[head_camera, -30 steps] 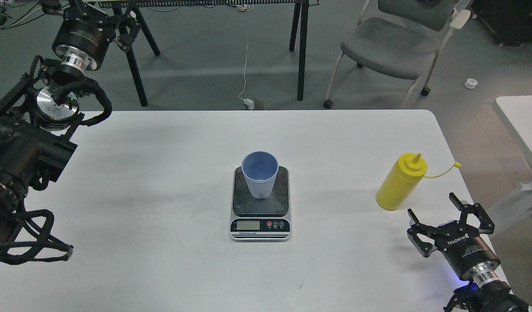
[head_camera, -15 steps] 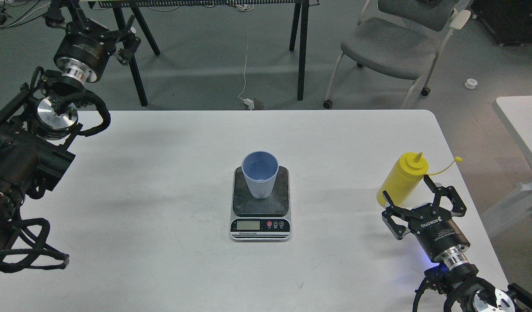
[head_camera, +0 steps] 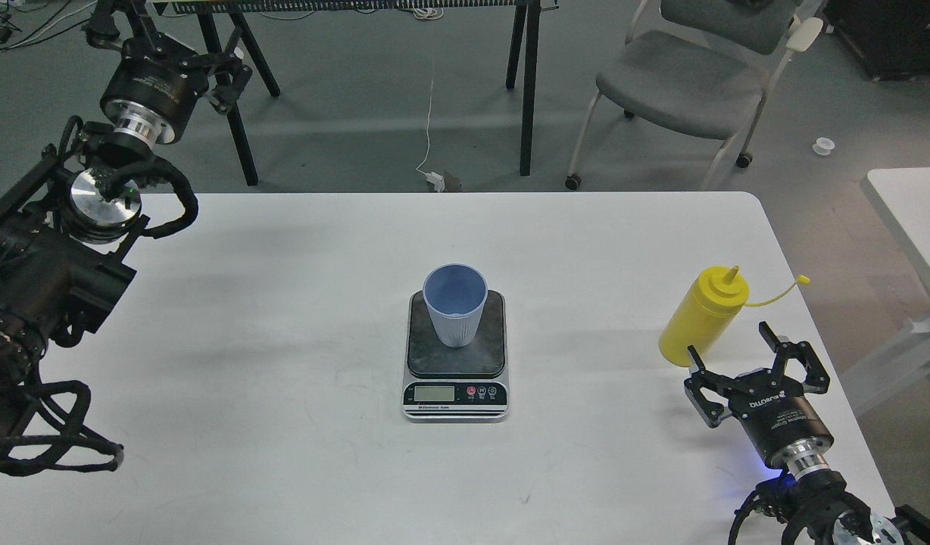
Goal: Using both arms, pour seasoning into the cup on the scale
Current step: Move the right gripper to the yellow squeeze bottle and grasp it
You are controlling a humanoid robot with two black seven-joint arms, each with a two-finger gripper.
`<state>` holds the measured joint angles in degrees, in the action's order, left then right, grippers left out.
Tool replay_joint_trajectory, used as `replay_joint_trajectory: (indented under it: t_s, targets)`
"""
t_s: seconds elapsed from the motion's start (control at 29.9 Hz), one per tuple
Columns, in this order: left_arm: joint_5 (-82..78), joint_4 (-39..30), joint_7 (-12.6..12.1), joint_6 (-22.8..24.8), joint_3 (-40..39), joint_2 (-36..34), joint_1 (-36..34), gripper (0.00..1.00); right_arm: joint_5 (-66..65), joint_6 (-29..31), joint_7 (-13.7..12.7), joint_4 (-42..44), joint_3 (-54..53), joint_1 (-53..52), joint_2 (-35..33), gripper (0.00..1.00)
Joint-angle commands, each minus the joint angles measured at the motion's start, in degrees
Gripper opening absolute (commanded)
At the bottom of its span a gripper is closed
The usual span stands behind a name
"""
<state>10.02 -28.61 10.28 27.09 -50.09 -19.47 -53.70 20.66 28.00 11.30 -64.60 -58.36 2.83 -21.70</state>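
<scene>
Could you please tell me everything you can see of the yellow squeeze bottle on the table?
The yellow squeeze bottle is a cylinder of what looks like soft plastic, with a domed top and a pointed nozzle. Its small cap is off and hangs out to the right on a thin yellow tether. It stands upright on the white table, near the right edge, right of the scale. The open right gripper sits just in front, not touching it.

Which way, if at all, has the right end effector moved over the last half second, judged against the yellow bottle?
Yes. The right end effector has drawn back toward the near table edge and slightly right, away from the yellow bottle, jaws open.
</scene>
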Motion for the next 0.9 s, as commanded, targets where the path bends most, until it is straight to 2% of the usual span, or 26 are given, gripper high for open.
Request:
replay_joint_trajectory:
  t_s: [0.0, 0.13, 0.64, 0.77, 0.87]
  targets:
    - [0.0, 0.0, 0.1, 0.1, 0.0, -0.3, 0.3, 0.99, 0.0, 0.0, 0.0, 4.3, -0.4, -2.6, 2.7, 1.0]
    - [-0.1, 0.0, 0.1, 0.2, 1.3, -0.7, 0.3, 0.99, 0.0, 0.0, 0.0, 8.5, -0.1, -5.2, 5.5, 1.0]
    - [-0.4, 0.0, 0.6, 0.3, 2.5, -0.6, 0.3, 0.99, 0.0, 0.0, 0.3, 10.8, 0.2, -10.1, 9.2, 0.98]
    - [-0.4, 0.0, 1.2, 0.3, 2.5, -0.5, 0.3, 0.99, -0.1, 0.0, 0.4, 13.9, 0.4, -12.5, 10.0, 0.92]
    - [-0.4, 0.0, 1.1, 0.2, 2.7, -0.5, 0.3, 0.99, -0.1, 0.0, 1.1, 16.8, 0.2, -13.9, 11.8, 0.81]
